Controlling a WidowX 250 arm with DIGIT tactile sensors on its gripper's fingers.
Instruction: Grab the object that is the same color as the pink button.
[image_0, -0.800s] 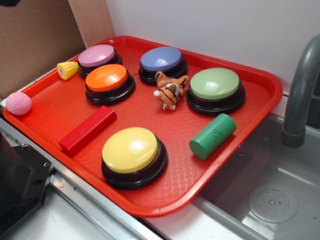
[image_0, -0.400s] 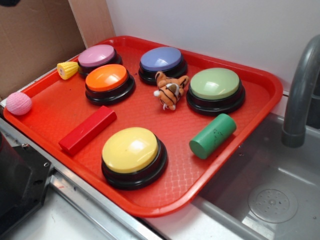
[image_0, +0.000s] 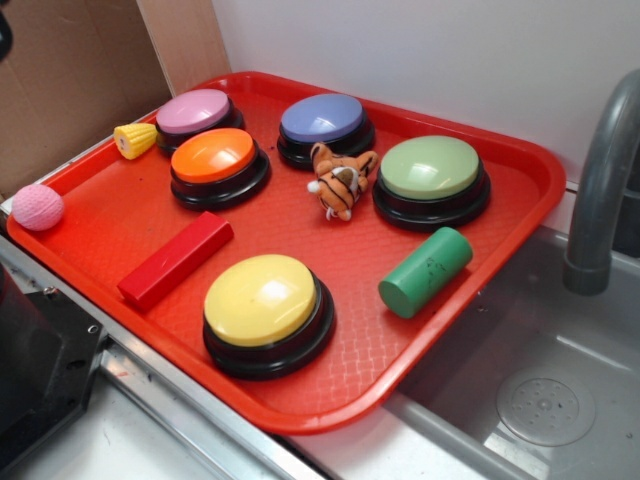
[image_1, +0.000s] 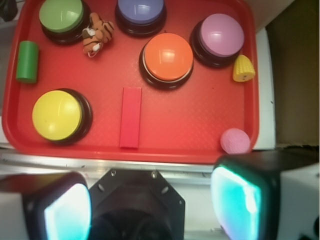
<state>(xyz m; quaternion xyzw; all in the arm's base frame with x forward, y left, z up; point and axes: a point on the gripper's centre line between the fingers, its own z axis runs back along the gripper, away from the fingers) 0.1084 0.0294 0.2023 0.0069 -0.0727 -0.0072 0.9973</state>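
The pink knitted ball (image_0: 38, 207) lies at the left corner of the red tray (image_0: 120, 215), against its rim. From the wrist camera the ball (image_1: 235, 140) shows just above my right finger pad (image_1: 235, 200), apart from it. The pink button (image_0: 193, 111) sits at the tray's back left, beside a yellow corn toy (image_0: 135, 140); in the wrist view the button (image_1: 221, 35) is at the upper right. My gripper (image_1: 150, 205) hangs in front of the tray's near edge, open, its jaws wide apart with nothing between them.
On the tray stand orange (image_0: 213, 157), blue-purple (image_0: 322, 118), green (image_0: 430, 168) and yellow (image_0: 260, 299) buttons, a tiger toy (image_0: 342, 180), a red block (image_0: 176, 257) and a green cylinder (image_0: 425, 271). A sink with a grey faucet (image_0: 600, 190) lies to the right, and cardboard (image_0: 70, 80) stands behind.
Nothing on the tray has moved. A dark bit of the arm at the top left edge of the exterior view has shifted slightly downward.
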